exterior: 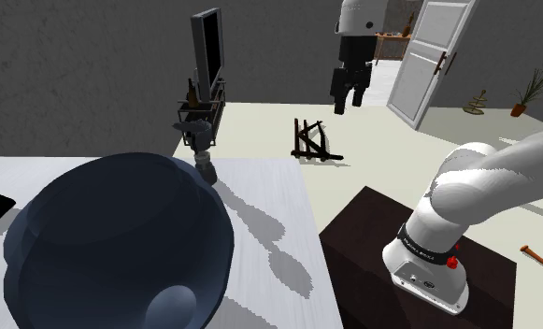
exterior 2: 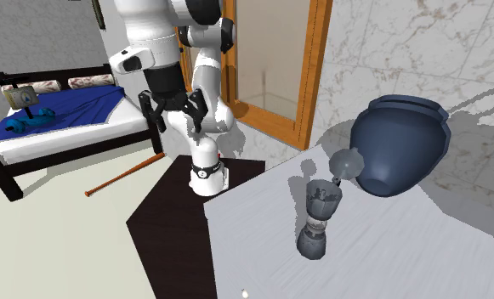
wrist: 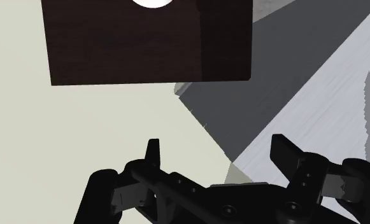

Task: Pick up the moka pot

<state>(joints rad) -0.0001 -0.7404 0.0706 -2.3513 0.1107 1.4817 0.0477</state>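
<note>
- Gripper (wrist: 220, 154): fingers (wrist: 153, 156) stand apart w/ nothing btw them, so released, no grasp.
- Gripper hangs high, off the table (exterior 2: 381, 263), above the cream floor (wrist: 81, 140) next to the dark stand (exterior: 372, 234). Wrist view looks down on stand top, floor and a table corner.
- Moka pot (exterior 2: 319, 217): dark grey, upright on the pale table, toward the table's far edge in shoulder view. Well apart from gripper.
- Big dark-blue round vessel (exterior 2: 402, 144) on same table, just beside the pot on the second exterior view's right. Can't tell if they touch. In shoulder view it sits at lower left, pot behind it.
- Arm base sits on the stand; stand adjoins the table.
- Surroundings: bed w/ blue cover (exterior 2: 58, 115), brown stick (exterior 2: 126, 174) on floor near stand, white door (exterior: 428, 56) ajar, flat screen (exterior: 207, 47) on a low rack behind the pot, small black frame (exterior: 311, 142) on floor.
</note>
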